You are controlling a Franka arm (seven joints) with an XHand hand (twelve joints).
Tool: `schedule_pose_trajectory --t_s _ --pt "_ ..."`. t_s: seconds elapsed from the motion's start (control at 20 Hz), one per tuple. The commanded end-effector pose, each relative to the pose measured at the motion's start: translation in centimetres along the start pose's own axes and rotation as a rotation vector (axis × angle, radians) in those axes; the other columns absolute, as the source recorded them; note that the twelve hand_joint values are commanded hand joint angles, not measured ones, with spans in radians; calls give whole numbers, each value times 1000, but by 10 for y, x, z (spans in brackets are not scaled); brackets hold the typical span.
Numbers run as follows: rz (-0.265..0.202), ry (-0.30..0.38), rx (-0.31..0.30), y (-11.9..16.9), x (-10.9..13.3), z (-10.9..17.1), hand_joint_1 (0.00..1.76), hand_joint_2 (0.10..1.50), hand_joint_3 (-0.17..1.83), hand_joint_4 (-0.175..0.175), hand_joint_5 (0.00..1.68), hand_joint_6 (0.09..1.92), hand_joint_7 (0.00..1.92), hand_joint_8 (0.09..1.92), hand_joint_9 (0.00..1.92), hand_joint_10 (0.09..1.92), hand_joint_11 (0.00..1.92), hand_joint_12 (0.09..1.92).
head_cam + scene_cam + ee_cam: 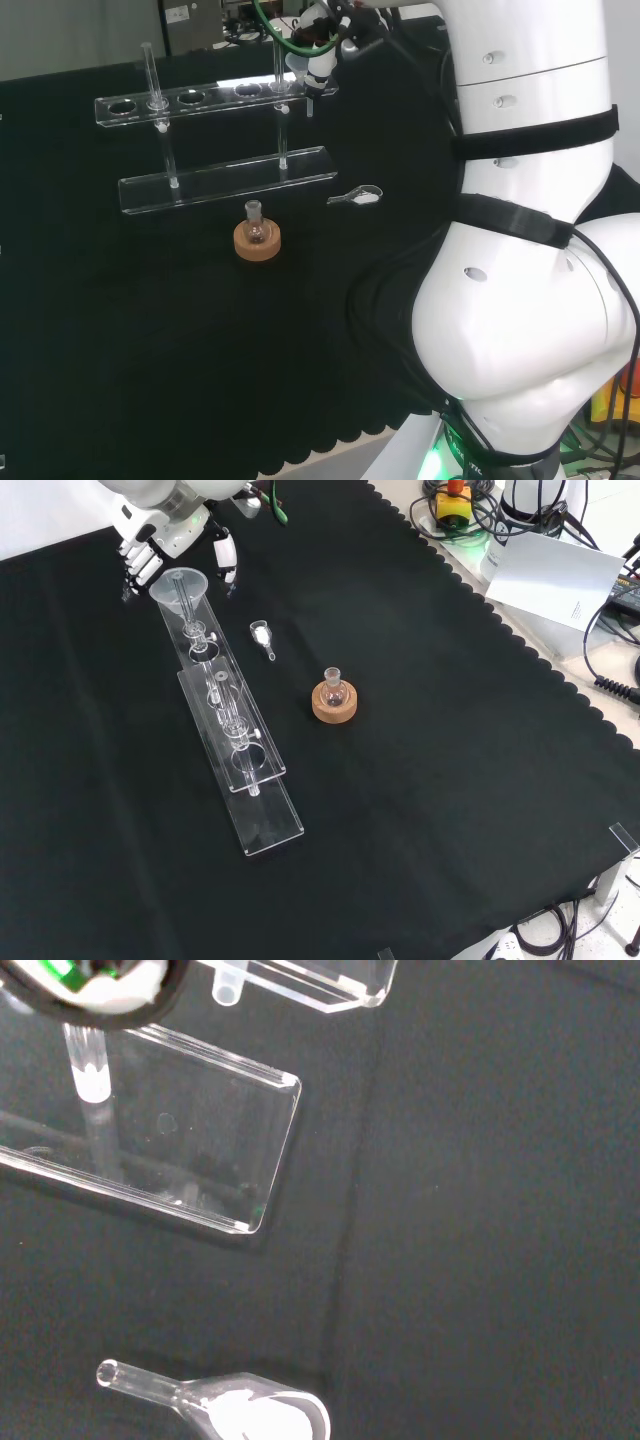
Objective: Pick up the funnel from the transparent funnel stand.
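Observation:
The transparent funnel stand lies lengthwise on the black cloth, a holed upper shelf on posts above its base. A clear glass funnel sits in the end hole nearest the arm, stem pointing down through the shelf. My hand hovers just behind and over that end. Its fingers hang on one side of the funnel's rim and the thumb on the other, relaxed, not closed on it. In the head view the hand is at the shelf's right end. The wrist view looks down on the base's corner.
A small round flask sits on a cork ring in front of the stand. A small glass scoop with white powder lies on the cloth beside the stand's end by my hand. Cables and boxes lie beyond the cloth's scalloped edge.

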State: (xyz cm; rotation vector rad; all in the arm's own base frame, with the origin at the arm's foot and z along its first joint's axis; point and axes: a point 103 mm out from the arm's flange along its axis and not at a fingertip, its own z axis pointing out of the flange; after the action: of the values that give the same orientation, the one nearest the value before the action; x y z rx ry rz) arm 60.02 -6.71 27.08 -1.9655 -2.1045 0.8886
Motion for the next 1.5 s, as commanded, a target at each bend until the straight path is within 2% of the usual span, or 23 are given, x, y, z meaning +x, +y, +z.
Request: schedule_pose_trajectory --t_s 0.05,0.15,0.3,0.4,0.55,0.6,0.7,1.15,1.25,1.5 --pt "5 -3 3 1 2 -1 777 577 507 -31 41 87 19 664 190 806 93 1458" --pt "12 -7 -2 1 2 -2 791 575 545 -32 123 87 54 720 243 780 94 1450" --pt "21 -12 -9 1 2 -4 814 592 593 -30 347 87 98 753 319 750 107 1434" --pt "25 -20 -13 0 2 -5 823 610 610 -28 471 186 119 747 359 711 119 1414" --pt "38 -29 -29 0 2 -7 839 636 623 -13 512 786 138 738 396 677 133 1405" --pt "42 -32 -34 -1 2 -8 844 640 629 -11 510 920 140 739 402 676 137 1404" --pt "45 -35 -39 -3 2 -11 853 647 638 -9 511 1041 139 740 408 676 142 1403" --pt "74 -42 -62 -26 -8 -38 863 652 664 -12 501 1102 136 738 416 678 154 1397" --pt "80 -58 -61 -34 -9 -43 863 651 668 -12 501 1104 136 738 416 679 154 1397" --pt "102 -37 -76 -66 -17 -65 863 651 673 -12 504 1107 136 737 417 679 155 1397"
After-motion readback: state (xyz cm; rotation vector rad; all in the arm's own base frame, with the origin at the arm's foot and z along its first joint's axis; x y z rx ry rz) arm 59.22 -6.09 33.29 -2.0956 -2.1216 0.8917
